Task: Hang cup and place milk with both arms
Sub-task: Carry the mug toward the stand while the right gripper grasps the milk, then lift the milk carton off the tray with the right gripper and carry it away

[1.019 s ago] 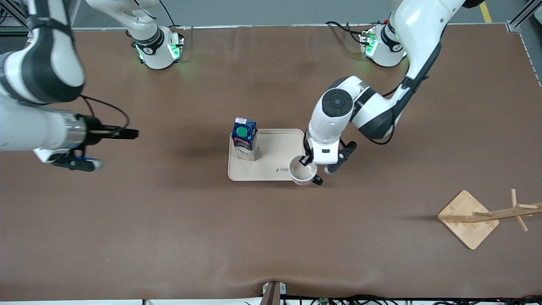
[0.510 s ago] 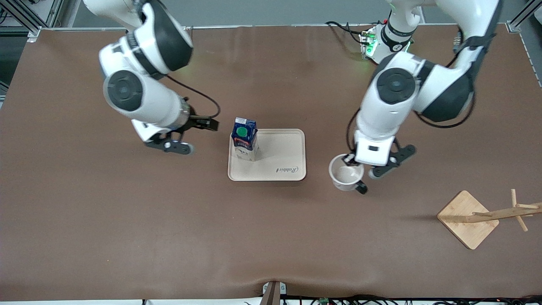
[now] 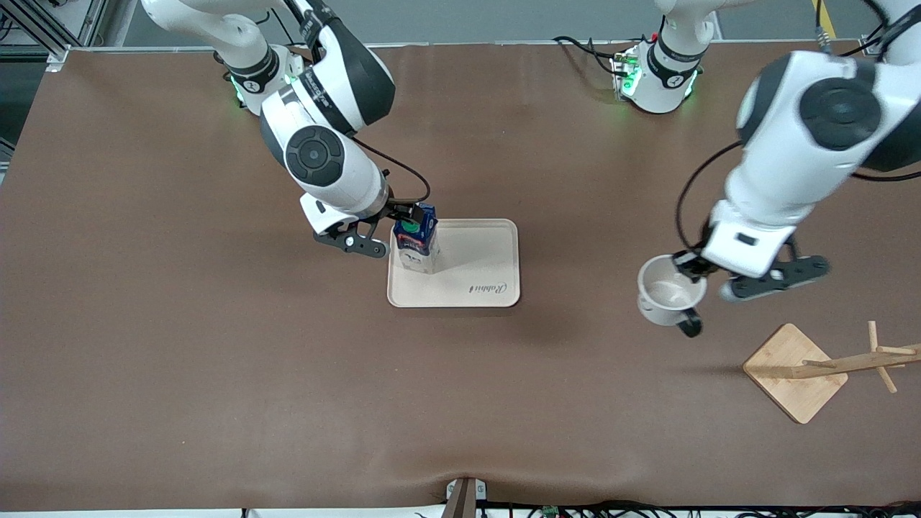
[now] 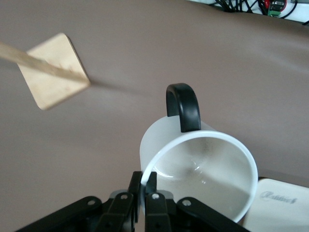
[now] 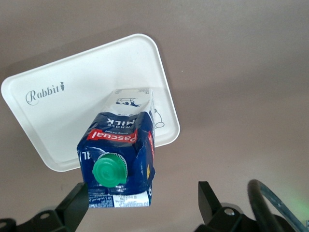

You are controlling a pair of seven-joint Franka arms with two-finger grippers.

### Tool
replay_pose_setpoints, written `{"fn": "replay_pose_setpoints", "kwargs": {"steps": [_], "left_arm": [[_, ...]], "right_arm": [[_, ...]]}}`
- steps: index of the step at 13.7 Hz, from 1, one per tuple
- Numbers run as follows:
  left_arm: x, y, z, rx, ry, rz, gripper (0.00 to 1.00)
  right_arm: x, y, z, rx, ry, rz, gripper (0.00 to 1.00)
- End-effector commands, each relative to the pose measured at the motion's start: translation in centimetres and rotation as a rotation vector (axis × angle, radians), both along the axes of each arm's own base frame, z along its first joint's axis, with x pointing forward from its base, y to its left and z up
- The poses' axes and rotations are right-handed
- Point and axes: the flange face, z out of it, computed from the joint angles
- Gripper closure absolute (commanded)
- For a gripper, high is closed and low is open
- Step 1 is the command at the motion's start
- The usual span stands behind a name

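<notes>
The white cup hangs over the bare table between the tray and the wooden rack, mouth up, black handle turned toward the rack. My left gripper is shut on the cup, its fingers pinching the rim about a quarter turn round from the handle. The milk, blue-topped with a green cap, stands upright on the tray's corner toward the right arm's end. My right gripper is open at the top of the milk, one finger on each side, neither touching.
The beige tray lies mid-table; its white surface shows under the carton. A wooden peg rack on a square base stands toward the left arm's end, near the front camera, its base ahead of the cup.
The left arm lifted the cup from the tray and carried it toward the rack. The right arm swung in from its end of the table to the milk.
</notes>
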Motion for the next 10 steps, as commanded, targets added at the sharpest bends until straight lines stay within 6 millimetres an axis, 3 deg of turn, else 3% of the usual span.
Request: {"fn": "replay_pose_setpoints", "kwargs": {"steps": [1, 3, 5, 7, 9, 10], "left_arm": [[0.8, 5.9, 1.0, 0.013, 0.016, -0.112, 1.0], [1.2, 10.9, 1.1, 0.027, 0.024, -0.148, 1.0], [1.3, 14.5, 1.8, 0.024, 0.01, -0.108, 1.0], [1.5, 15.4, 2.8, -0.088, -0.015, -0.035, 1.0], [2.0, 18.7, 2.1, -0.106, -0.02, -0.004, 1.0], [2.5, 19.4, 1.7, -0.112, -0.023, -0.014, 1.0]], "right_arm": [[-0.4, 2.0, -2.0, -0.002, -0.008, 0.006, 0.0], [-0.4, 2.2, -2.2, 0.001, -0.015, 0.002, 0.0], [-0.3, 2.3, -2.6, 0.0, -0.013, 0.001, 0.0], [-0.8, 3.3, -3.7, -0.001, -0.015, 0.014, 0.0], [-1.5, 4.6, -5.3, -0.008, -0.014, 0.033, 0.0], [-1.4, 4.7, -5.4, -0.007, -0.017, 0.035, 0.0]]}}
